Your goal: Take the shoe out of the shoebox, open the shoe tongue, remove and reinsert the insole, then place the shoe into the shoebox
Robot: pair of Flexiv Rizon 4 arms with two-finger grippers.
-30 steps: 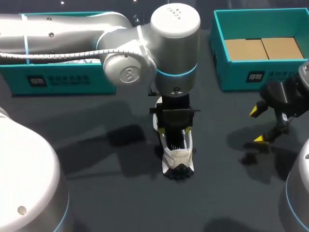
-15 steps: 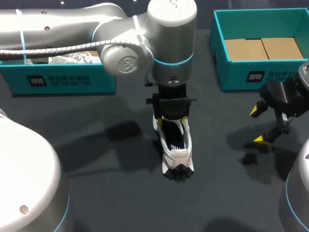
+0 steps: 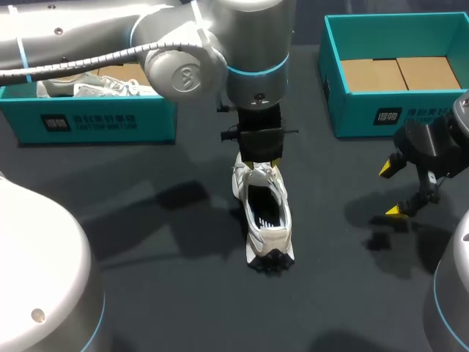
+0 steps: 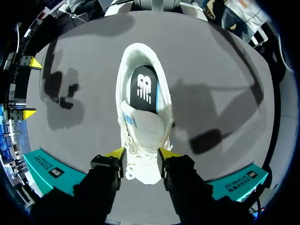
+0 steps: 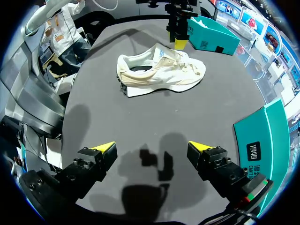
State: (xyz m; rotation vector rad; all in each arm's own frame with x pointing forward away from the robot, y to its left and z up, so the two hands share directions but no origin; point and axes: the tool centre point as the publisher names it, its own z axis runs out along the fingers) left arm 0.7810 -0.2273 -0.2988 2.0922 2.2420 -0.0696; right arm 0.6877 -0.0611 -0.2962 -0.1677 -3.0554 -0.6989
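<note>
Shoe (image 4: pixel 143 112) toe lies between spread, ungripping fingers of left claw (image 4: pixel 140 153); right claw (image 5: pixel 152 149) gapes empty, well apart.

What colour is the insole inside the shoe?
Insole: black with white mark; clearest in left wrist view.

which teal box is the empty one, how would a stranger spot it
On the dark grey table, two open teal cardboard shoeboxes stand at the far side, beyond a white lace-up sneaker. It is the right-hand shoebox: only bare brown cardboard shows inside, while the left-hand shoebox holds something white.
</note>
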